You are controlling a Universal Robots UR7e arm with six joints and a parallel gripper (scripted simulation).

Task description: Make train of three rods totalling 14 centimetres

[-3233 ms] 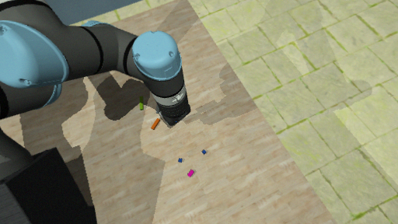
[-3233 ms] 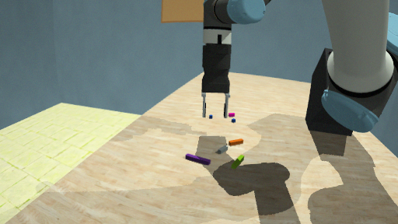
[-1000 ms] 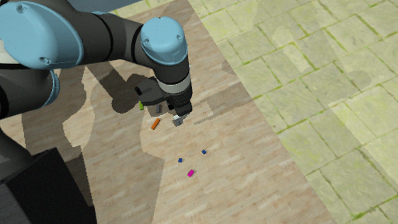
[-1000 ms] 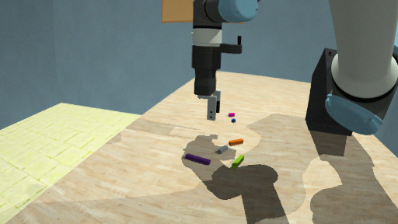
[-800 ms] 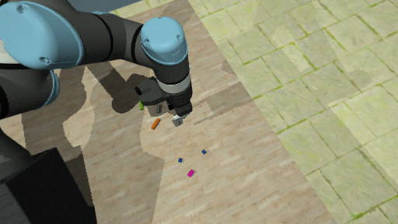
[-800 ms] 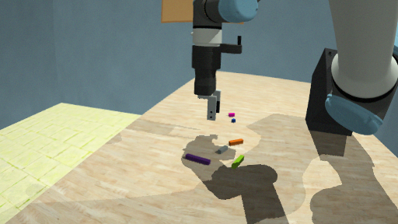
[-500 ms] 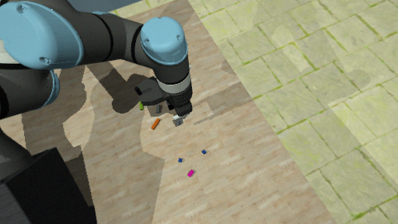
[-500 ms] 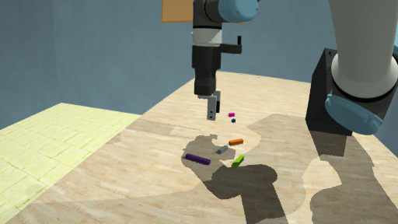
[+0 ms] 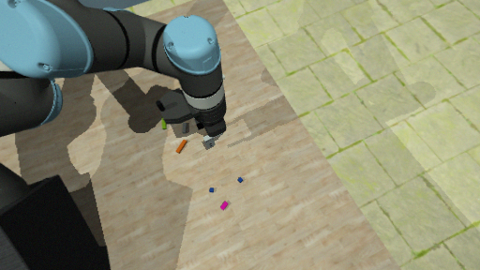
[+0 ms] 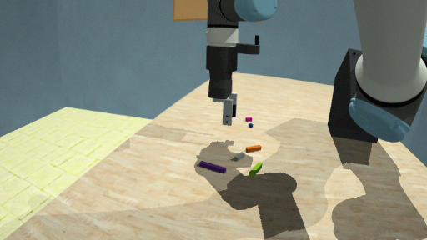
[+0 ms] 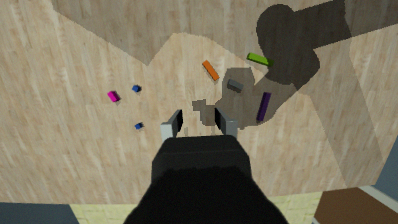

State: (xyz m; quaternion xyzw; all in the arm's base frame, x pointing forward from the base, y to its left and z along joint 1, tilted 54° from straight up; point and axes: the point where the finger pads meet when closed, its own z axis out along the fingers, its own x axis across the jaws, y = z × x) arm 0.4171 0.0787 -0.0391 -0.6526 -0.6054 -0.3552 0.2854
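Blue-grey walls (image 10: 125, 50) around a pale wood-grain table (image 9: 281, 211) (image 10: 138, 179) (image 11: 60, 150), shadow-patched.

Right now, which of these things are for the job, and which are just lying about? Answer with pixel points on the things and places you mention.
For the job:
- purple rod (image 10: 213, 167) (image 11: 264, 106)
- lime rod (image 9: 164, 124) (image 10: 255, 169) (image 11: 260, 59)
- grey rod (image 9: 186, 127) (image 10: 238, 157) (image 11: 235, 85)
- gripper (image 9: 209, 142) (image 10: 230, 121) (image 11: 198, 115)

Just lying about:
- orange rod (image 9: 181, 146) (image 10: 253, 148) (image 11: 210, 70)
- magenta rod (image 9: 224, 205) (image 10: 248, 119) (image 11: 113, 96)
- one blue rod (image 9: 211, 189) (image 10: 250, 125) (image 11: 136, 88)
- another blue rod (image 9: 240, 180) (image 11: 139, 126)
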